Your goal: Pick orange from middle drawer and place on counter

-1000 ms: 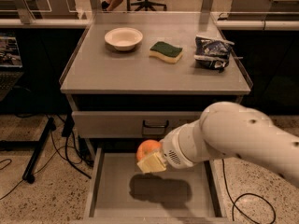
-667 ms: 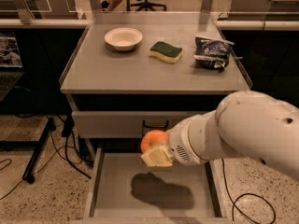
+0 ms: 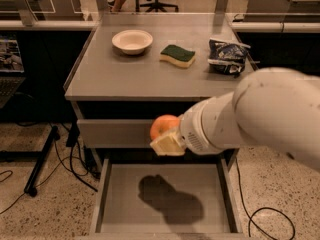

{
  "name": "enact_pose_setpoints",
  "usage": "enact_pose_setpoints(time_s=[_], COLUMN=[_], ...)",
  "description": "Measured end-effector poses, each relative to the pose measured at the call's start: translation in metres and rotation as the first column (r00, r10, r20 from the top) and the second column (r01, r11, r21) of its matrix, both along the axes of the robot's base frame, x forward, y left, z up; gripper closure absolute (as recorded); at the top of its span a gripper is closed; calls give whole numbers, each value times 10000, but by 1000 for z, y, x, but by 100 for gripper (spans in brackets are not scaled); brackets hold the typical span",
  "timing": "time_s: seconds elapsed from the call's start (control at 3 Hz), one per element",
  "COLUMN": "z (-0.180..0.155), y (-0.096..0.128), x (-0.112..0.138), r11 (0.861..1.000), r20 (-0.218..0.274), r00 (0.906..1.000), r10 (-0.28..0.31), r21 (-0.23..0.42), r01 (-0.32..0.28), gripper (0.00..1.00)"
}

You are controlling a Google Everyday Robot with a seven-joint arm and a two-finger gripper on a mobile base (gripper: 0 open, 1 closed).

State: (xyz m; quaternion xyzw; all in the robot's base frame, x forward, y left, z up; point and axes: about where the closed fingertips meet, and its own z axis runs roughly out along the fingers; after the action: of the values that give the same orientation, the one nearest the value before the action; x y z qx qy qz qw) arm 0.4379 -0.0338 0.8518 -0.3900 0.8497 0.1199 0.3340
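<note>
The gripper [image 3: 166, 138] was clamped on the orange [image 3: 163, 125] and held it in the air above the open drawer [image 3: 120, 184], level with the drawer front [image 3: 110, 132] under the counter [image 3: 145, 76]. The arm [image 3: 260, 114] reached in from 3 o'clock. Its shadow [image 3: 170, 201] lay on the drawer floor, at 6 o'clock from the orange. On the counter a bowl [image 3: 132, 40] stood at 9 o'clock from a sponge [image 3: 177, 55], and a bag [image 3: 227, 55] at 3 o'clock.

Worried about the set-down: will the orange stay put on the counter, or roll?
Probably rolls: the orange looks round and smooth, the counter flat. Likely firm, since it looks undented in the gripper above the middle drawer.
</note>
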Motion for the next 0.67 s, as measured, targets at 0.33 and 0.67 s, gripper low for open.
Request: enact_pose_setpoints(time_s=[0.33, 0.67], z=[48, 77], y=[-7, -16], x=[22, 57], r11=[9988, 9967], r20=[744, 1126], r00=[9967, 9911], r10=[-312, -708], r21=[-341, -306], r01=[338, 747], gripper=[100, 100])
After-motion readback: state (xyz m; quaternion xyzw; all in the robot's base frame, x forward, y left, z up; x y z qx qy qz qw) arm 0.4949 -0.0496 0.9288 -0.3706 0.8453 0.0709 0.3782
